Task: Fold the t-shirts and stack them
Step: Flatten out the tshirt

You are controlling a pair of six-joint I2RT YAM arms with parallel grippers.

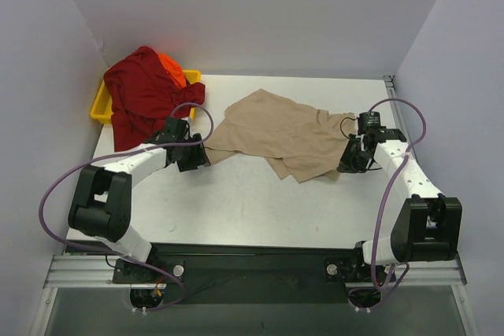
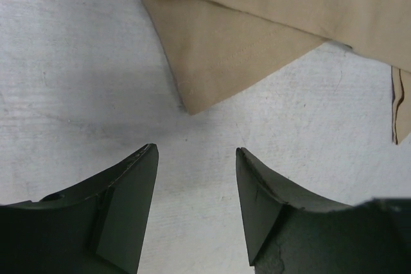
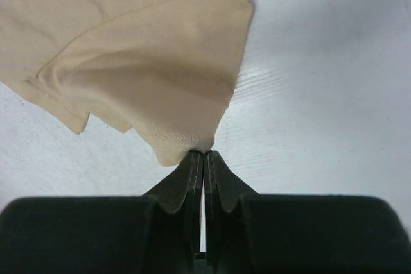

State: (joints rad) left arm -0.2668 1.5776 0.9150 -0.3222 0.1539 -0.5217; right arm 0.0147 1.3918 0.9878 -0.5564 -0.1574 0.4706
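Left arm: your left arm rises from its base at the near left corner, folds at an elbow set low and out to the left, and lays its white forearm rightward and away across the table (image 1: 252,202).
Left gripper: your left gripper (image 1: 195,156) sits low at the left end of the tan t-shirt (image 1: 283,135). Its two dark fingers (image 2: 128,197) are spread apart with bare tabletop between them, and they hold nothing.
Left gripper to cloth: in the left wrist view, a folded corner of the tan t-shirt lies just ahead of the fingertips, near them but not touching.
Right arm: your right arm climbs from its base at the near right, runs away along the right side of the table, then bends at the wrist back toward the centre.
Right gripper: your right gripper (image 3: 203,153) is pressed closed, fingertips together, pinching a stitched hem corner of the tan t-shirt right at the tips.
Tan t-shirt: it lies crumpled and partly folded over itself across the middle of the table, between your two grippers.
Dark red t-shirt: the dark red t-shirt (image 1: 142,96) is heaped over the yellow tray (image 1: 101,108) at the far left corner, spilling onto the table.
Orange t-shirt: the orange t-shirt (image 1: 172,67) shows only as a small patch behind the dark red one.
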